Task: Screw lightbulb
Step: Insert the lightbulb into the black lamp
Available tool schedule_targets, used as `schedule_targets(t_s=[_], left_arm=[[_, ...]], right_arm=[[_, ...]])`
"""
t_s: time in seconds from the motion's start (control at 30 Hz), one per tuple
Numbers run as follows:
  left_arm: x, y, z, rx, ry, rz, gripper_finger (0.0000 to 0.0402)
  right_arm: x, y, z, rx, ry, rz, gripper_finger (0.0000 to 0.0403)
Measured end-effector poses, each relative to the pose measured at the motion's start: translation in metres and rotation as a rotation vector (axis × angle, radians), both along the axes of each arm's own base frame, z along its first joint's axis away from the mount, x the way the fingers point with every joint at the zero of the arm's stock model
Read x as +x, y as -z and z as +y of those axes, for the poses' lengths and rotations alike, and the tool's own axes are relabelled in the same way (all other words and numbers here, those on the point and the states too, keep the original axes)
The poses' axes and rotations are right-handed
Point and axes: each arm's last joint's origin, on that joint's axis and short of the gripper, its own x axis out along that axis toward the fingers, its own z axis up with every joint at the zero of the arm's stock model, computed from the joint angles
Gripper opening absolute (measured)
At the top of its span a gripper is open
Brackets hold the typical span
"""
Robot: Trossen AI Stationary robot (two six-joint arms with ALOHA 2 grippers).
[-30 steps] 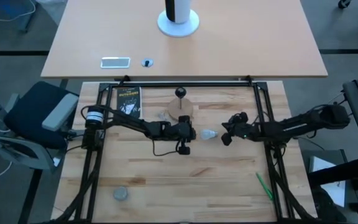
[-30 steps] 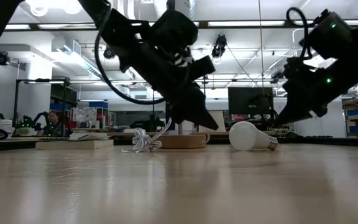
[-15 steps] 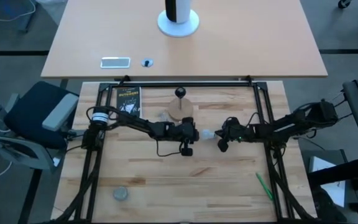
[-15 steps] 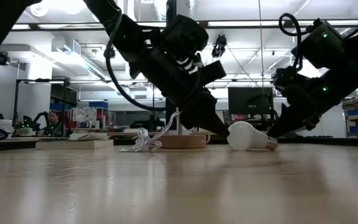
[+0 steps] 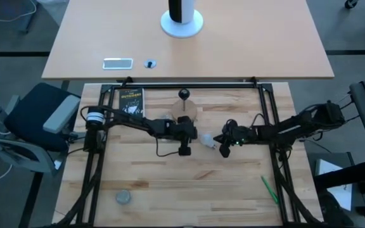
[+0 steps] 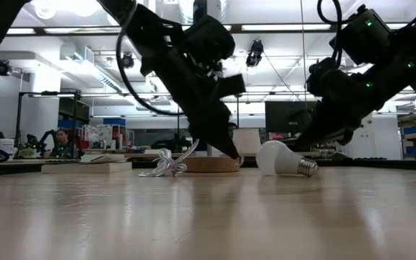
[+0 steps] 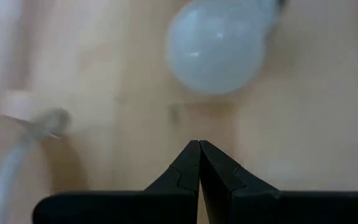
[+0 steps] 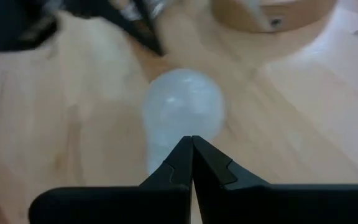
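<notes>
At the middle of the wooden table [image 5: 170,183], the lightbulb [image 5: 207,140] lies on its side, globe toward the left gripper [image 5: 194,134] and screw base toward the right gripper [image 5: 221,145]. Both pincers are pressed fully shut and hold nothing; each wrist view shows its dark fingers [image 7: 199,163] meeting in a point just short of the bulb.

Over the past second the right arm has pushed in from the right, and the bulb has slid a little leftward with it, while the left gripper has backed off slightly toward the wooden disc [image 5: 186,113]. The bulb now sits bracketed between the two closed tips, close to both, though whether either touches it cannot be told.

The black socket [image 5: 184,94] on its stem stands on the disc behind, well apart from the bulb, with a coiled clear cord [image 6: 163,163] beside the disc. Judged from this, the bulb is being nudged into position rather than gripped; no lifting or screwing has begun.
</notes>
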Motion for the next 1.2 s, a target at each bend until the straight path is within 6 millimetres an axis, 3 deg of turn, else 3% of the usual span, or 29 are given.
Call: schedule_targets(t_s=[0.13,0.27,0.5,0.83,1.2], left_arm=[[-0.003,-0.001,0.0,-0.281,0.051,-0.045,0.0],[-0.002,0.014,-0.004,-0.379,0.002,-0.098,0.0],[0.0,0.02,-0.004,-0.359,-0.09,-0.259,0.0],[-0.001,0.021,0.001,-0.249,-0.252,-0.299,0.0],[-0.006,0.013,-0.012,-0.448,-0.24,-0.248,0.0]], right_arm=[[-0.002,0.003,-0.001,-0.005,0.059,0.063,0.0],[-0.004,0.005,0.0,0.009,0.058,0.084,0.0],[-0.004,0.005,0.007,0.014,0.018,0.083,0.0],[-0.001,0.002,0.015,0.028,-0.087,0.071,0.0],[-0.007,0.004,0.015,0.014,-0.01,0.263,0.0]])
